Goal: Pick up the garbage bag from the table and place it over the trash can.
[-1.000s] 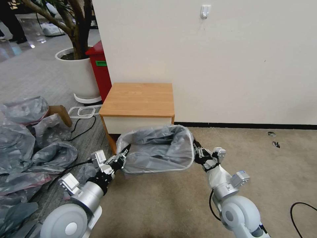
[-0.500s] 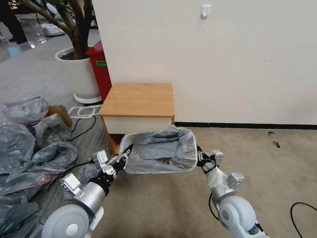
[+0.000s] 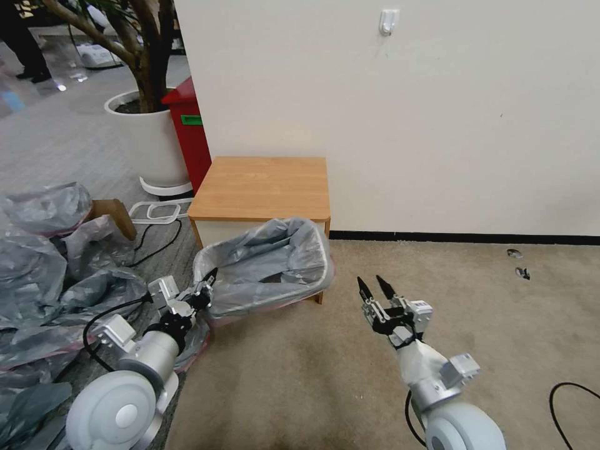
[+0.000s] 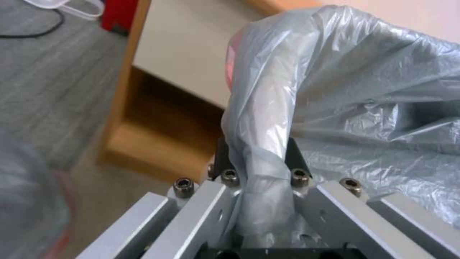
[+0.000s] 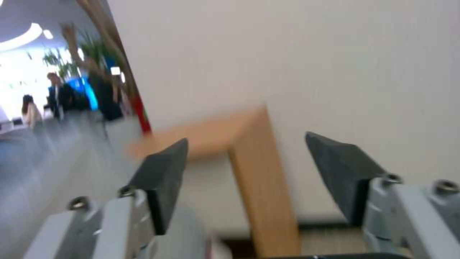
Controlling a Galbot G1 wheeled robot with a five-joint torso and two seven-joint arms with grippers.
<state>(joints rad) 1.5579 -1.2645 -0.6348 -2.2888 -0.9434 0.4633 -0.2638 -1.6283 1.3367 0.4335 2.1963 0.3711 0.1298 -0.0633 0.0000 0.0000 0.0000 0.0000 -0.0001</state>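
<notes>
The grey garbage bag (image 3: 265,262) with its pink-red band is stretched over the trash can, which is held up off the floor in front of the wooden table (image 3: 262,187). The can's cream rim (image 4: 268,115) shows faintly through the plastic in the left wrist view. My left gripper (image 3: 205,289) is shut on the bag's left edge; a fold of plastic (image 4: 258,169) runs between its fingers. Apart from the bag, to its right, my right gripper (image 3: 373,286) is open above the carpet with nothing in it. In the right wrist view its fingers (image 5: 163,176) point at the table's corner (image 5: 249,169).
A pile of grey plastic bags (image 3: 50,275) covers the floor at the left. A white plant pot (image 3: 147,137) and a red bin (image 3: 187,131) stand behind the table. A black cable (image 3: 575,400) lies at the right; the carpet is bare there.
The right gripper has let go of the bag's right edge, opened and drawn back to the right. The bagged can has shifted left and toward the table, with the left gripper still holding.
</notes>
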